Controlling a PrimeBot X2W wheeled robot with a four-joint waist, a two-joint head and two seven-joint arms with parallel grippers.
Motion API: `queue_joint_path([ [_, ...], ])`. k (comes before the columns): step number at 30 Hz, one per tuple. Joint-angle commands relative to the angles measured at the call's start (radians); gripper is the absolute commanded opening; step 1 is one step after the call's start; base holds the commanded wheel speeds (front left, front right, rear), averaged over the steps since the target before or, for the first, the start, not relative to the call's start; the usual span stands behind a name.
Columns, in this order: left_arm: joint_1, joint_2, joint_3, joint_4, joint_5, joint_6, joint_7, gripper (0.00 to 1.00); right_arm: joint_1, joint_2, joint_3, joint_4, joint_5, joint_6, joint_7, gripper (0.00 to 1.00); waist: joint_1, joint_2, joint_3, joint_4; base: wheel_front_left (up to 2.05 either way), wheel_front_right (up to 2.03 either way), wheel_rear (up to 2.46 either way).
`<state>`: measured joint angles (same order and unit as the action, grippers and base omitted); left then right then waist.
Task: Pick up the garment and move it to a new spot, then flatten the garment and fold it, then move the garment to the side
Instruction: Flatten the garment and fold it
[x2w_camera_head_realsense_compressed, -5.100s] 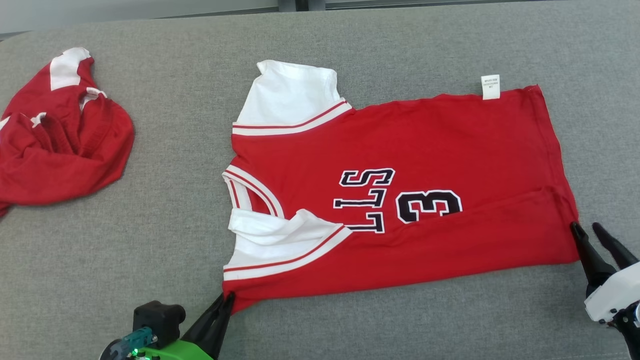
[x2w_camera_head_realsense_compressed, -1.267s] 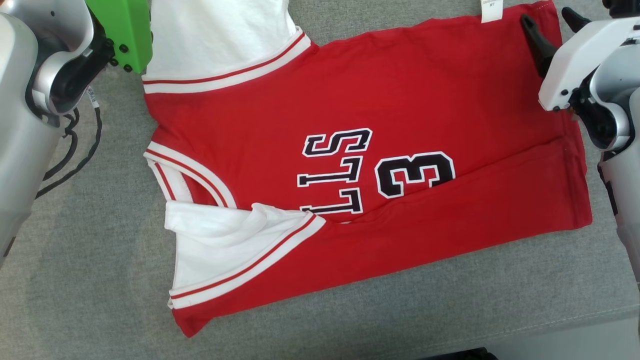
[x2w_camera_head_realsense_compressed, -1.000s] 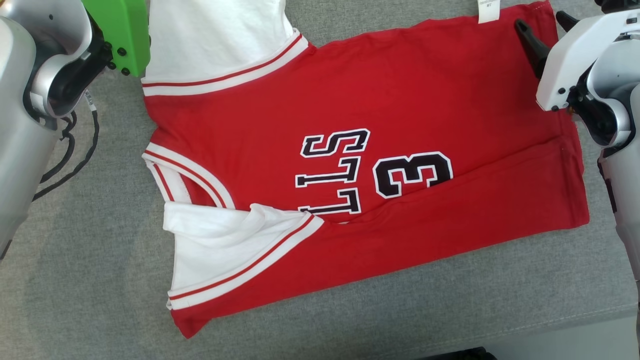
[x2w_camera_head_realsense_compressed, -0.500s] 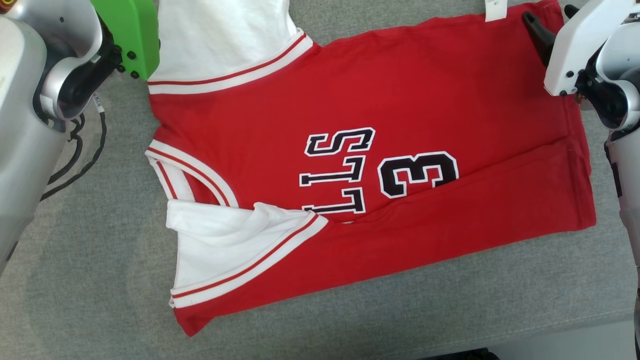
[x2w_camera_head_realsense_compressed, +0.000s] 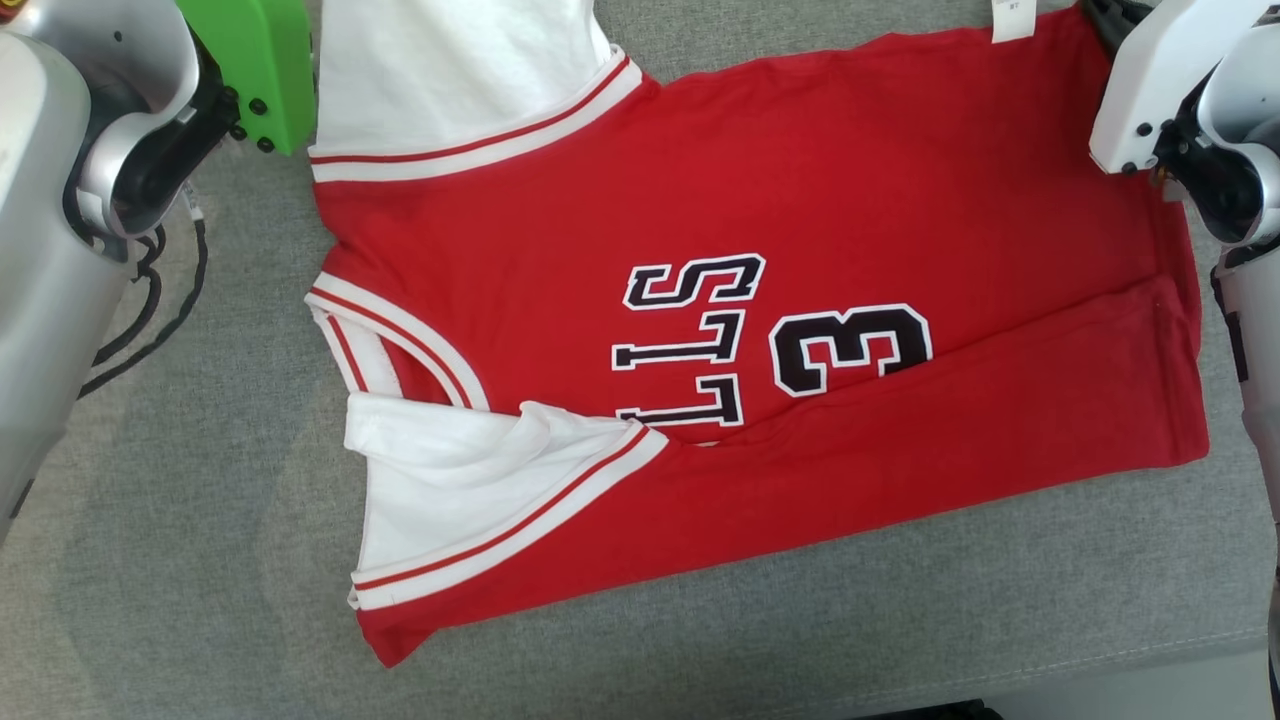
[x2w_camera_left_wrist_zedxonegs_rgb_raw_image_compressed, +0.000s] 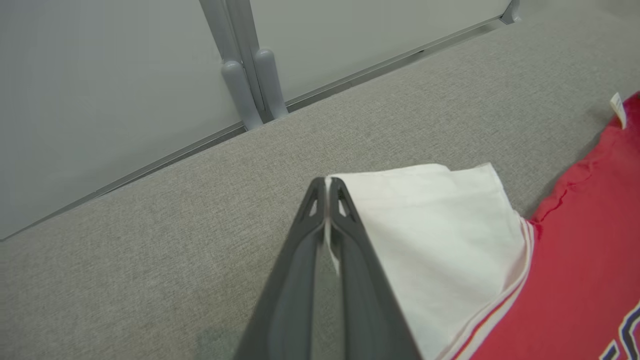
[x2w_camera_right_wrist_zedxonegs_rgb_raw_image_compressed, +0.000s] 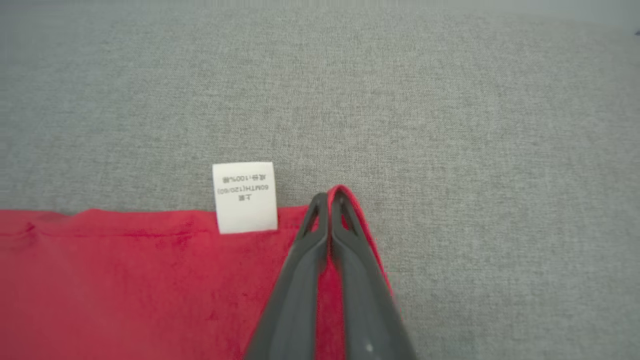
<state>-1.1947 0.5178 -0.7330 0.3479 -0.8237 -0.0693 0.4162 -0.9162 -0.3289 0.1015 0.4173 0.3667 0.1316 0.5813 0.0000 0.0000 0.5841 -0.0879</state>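
Red jersey (x2w_camera_head_realsense_compressed: 850, 180): left hand (x2w_camera_left_wrist_zedxonegs_rgb_raw_image_compressed: 327, 200) pinches its white sleeve (x2w_camera_left_wrist_zedxonegs_rgb_raw_image_compressed: 440, 225), right hand (x2w_camera_right_wrist_zedxonegs_rgb_raw_image_compressed: 329, 200) its 1 o'clock hem corner (x2w_camera_right_wrist_zedxonegs_rgb_raw_image_compressed: 292, 225). You risk slippage; both bites are thin.

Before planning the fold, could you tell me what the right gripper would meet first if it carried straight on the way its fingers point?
The right gripper is shut on the jersey corner; straight ahead, bare grey cushion likely comes first, though depth is unclear. The tag lies aside.
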Motion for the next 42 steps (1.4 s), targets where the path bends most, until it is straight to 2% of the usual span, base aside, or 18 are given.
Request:
queue_joint_path([
  [1, -0.019, 0.006, 0.007, -0.002, 0.006, -0.001, -0.019, 0.00, -0.018, -0.002, -0.011, -0.009, 0.005, -0.002, -0.019, 0.00, 0.0000, 0.0000, 0.001, 0.001, 0.00, 0.00, 0.00],
  [6, -0.046, 0.001, 0.035, 0.005, 0.021, 0.009, -0.092, 0.00, -0.029, 0.005, -0.041, -0.017, 0.051, -0.002, -0.055, 0.00, 0.0000, 0.0000, 0.001, 0.005, 0.00, 0.00, 0.00],
  [13, -0.075, -0.003, 0.060, 0.013, 0.045, -0.006, -0.195, 0.00, -0.033, -0.018, -0.078, -0.036, 0.143, -0.002, -0.125, 0.00, 0.0000, 0.0000, -0.015, 0.019, 0.00, 0.00, 0.00],
  [17, -0.042, -0.006, 0.053, 0.011, 0.015, -0.017, -0.189, 0.00, -0.004, -0.039, -0.084, -0.032, 0.188, -0.002, -0.132, 0.00, 0.0000, 0.0000, -0.033, 0.032, 0.00, 0.00, 0.00],
  [23, 0.035, 0.021, 0.047, -0.047, -0.032, -0.019, -0.161, 0.00, 0.056, -0.072, -0.086, -0.055, 0.252, -0.002, -0.138, 0.00, 0.0000, 0.0000, -0.063, 0.055, 0.00, 0.00, 0.00],
  [31, 0.190, 0.101, 0.045, -0.225, -0.085, 0.020, -0.125, 0.00, 0.161, -0.120, -0.100, -0.098, 0.363, -0.002, -0.142, 0.00, 0.0000, 0.0000, -0.107, 0.084, 0.00, 0.00, 0.00],
  [42, 0.419, 0.207, 0.063, -0.526, -0.149, 0.125, -0.118, 0.00, 0.294, -0.183, -0.127, -0.141, 0.438, -0.002, -0.122, 0.00, 0.0000, 0.0000, -0.139, 0.115, 0.00, 0.00, 0.00],
])
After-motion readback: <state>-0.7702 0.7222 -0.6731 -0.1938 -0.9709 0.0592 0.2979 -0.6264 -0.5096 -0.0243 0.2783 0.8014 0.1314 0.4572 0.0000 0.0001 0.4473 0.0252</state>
